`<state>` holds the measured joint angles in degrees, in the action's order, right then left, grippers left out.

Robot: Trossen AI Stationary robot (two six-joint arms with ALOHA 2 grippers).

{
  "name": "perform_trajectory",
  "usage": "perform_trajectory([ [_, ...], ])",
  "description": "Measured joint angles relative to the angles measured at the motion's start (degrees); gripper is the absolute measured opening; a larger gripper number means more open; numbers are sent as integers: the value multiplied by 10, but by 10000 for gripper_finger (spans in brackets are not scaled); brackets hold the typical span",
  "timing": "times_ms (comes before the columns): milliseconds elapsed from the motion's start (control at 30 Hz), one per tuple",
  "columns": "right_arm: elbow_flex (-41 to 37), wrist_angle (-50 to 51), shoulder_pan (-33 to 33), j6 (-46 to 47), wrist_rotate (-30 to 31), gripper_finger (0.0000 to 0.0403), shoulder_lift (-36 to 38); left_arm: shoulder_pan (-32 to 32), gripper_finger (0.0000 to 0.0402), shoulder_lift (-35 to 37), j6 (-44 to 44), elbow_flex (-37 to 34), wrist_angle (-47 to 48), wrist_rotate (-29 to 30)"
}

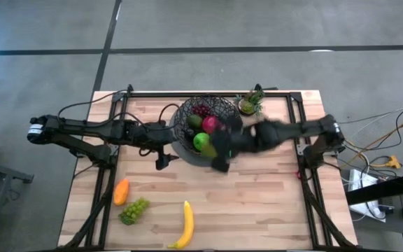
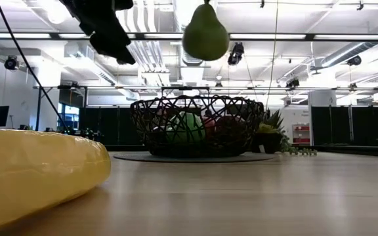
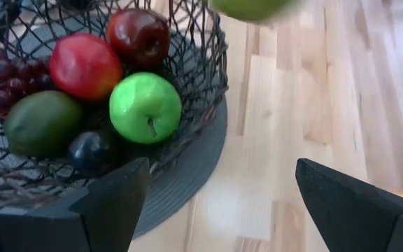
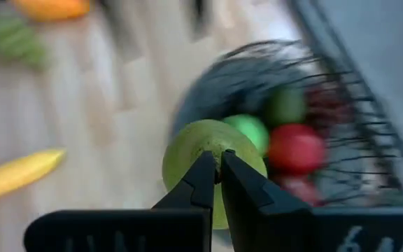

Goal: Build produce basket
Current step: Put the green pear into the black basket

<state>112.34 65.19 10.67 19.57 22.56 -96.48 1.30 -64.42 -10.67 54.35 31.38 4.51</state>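
The dark wire basket [image 1: 205, 124] sits on a grey round mat [image 3: 187, 175]. It holds purple grapes, a red apple [image 3: 84, 66], a green apple [image 3: 145, 106], a darker red apple and an avocado [image 3: 42, 122]. My right gripper [image 4: 217, 164] is shut on a green pear-shaped fruit [image 2: 205, 33], which hangs high over the basket's near side. My left gripper [image 3: 222, 203] is open and empty, hovering by the basket's left near side [image 1: 163, 161]. A banana [image 1: 184, 224], green grapes [image 1: 135, 210] and an orange piece [image 1: 121, 190] lie on the table. My right gripper pinches the green fruit at its narrow top end [image 4: 203, 143] between the two fingertips [image 4: 194, 185], coming from above and pointing down. The fruit hangs upright below the fingers, lifted clear of table and basket [image 2: 195, 124].
A small leafy plant sprig [image 1: 250, 103] stands at the basket's far right. A black frame [image 1: 296, 105] runs around the wooden tabletop. Bare wood lies to the right of the banana, along the near right part of the table [image 1: 257, 203].
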Motion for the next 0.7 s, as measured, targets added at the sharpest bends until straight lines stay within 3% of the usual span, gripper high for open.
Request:
perform_trajectory([
  [133, -15, 0, -92, -55, -36, 9, 17, 0, 343, 0, -27, 0, -17, 4],
  [300, -40, -11, -172, -132, -185, 9, 1, 0, 343, 0, -57, 0, -30, 11],
  [700, -101, -16, -189, -218, -256, 9, -72, -1, 343, -1, -111, 0, -57, 81],
])
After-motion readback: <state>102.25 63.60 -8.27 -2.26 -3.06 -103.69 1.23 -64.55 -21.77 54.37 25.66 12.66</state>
